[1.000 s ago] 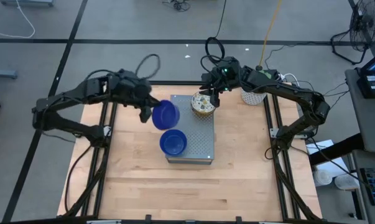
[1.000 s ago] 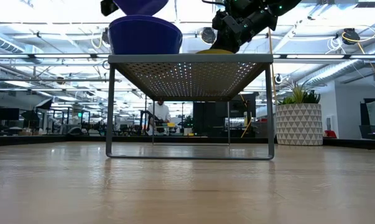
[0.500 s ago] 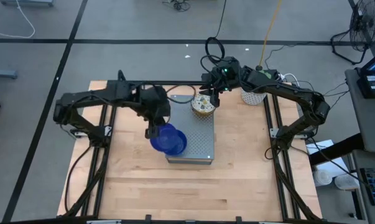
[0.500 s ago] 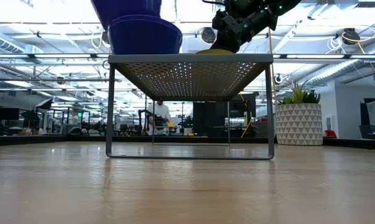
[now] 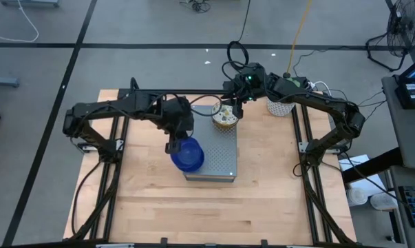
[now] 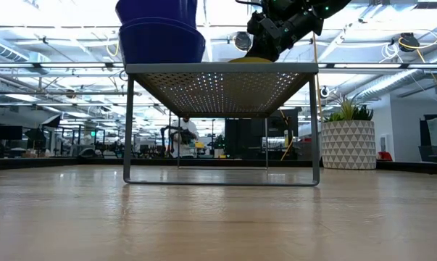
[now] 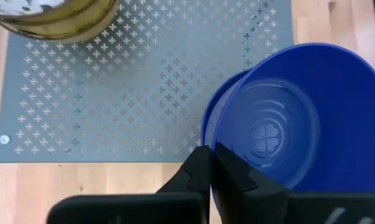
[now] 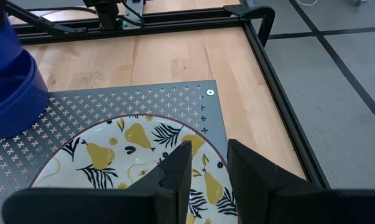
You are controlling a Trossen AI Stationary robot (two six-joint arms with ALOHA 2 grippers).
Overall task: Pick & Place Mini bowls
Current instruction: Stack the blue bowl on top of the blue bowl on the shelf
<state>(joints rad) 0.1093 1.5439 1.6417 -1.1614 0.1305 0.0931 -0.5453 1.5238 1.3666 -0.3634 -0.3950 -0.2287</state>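
A grey perforated shelf (image 5: pixel 221 164) stands mid-table. At its left near part a blue mini bowl (image 5: pixel 187 154) hangs from my left gripper (image 5: pixel 171 147), which is shut on it. It sits nested in a second blue bowl (image 6: pixel 162 45) standing on the shelf. A cream mini bowl (image 5: pixel 223 118) with pears and leaves inside stands on its base at the shelf's far end. My right gripper (image 5: pixel 232 110) is part open around its rim. My left gripper pinches the upper blue bowl's rim (image 7: pixel 213 138) at the bowl's left side, one finger inside and one outside. The fingers slant down from above. The bowl is about level, mouth up, down inside the lower blue bowl (image 7: pixel 213 111). My right gripper straddles the cream bowl's rim (image 8: pixel 211 149) on its far right side, one finger (image 8: pixel 178 165) inside the bowl and the other (image 8: pixel 249 165) outside. The fingers slant down from the far right. The bowl stands upright on the shelf (image 8: pixel 112 102).
A white patterned pot with a green plant (image 5: pixel 281 105) stands at the table's far right corner. Black frame rails (image 5: pixel 118 138) run along the left and right edges. Bare wood (image 5: pixel 214 207) lies near of the shelf.
My left gripper has carried its blue bowl from the shelf's left edge a little nearer and down. The bowl, tipped on its side before, has turned mouth-up and sunk into the blue bowl on the shelf, which has shifted slightly left.
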